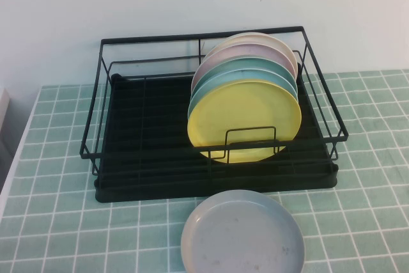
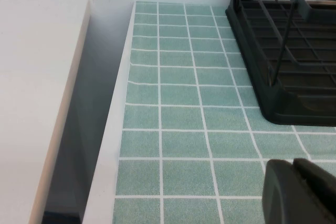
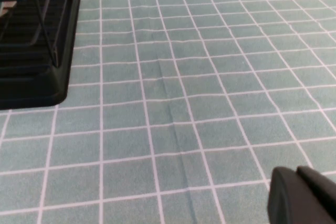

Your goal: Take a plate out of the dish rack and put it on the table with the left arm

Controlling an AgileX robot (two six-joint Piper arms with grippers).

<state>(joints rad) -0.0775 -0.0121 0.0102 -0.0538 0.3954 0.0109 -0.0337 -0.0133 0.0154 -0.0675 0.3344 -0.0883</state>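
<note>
Two claws parked over counter [image 1: 57, 177]: left claw [image 2: 299, 192] nearer rack-held, on-edge yellow plate [image 1: 246, 119]; right claw [image 3: 302, 198] apart; both closed and empty.

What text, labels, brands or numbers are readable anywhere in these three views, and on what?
None readable.
Yellow plate, the other plates, dish rack, grey plate: plain, no print.
Tiled table: grout lines only.
Left gripper and right gripper, low over the tiles beside the rack: unmarked black.
</note>
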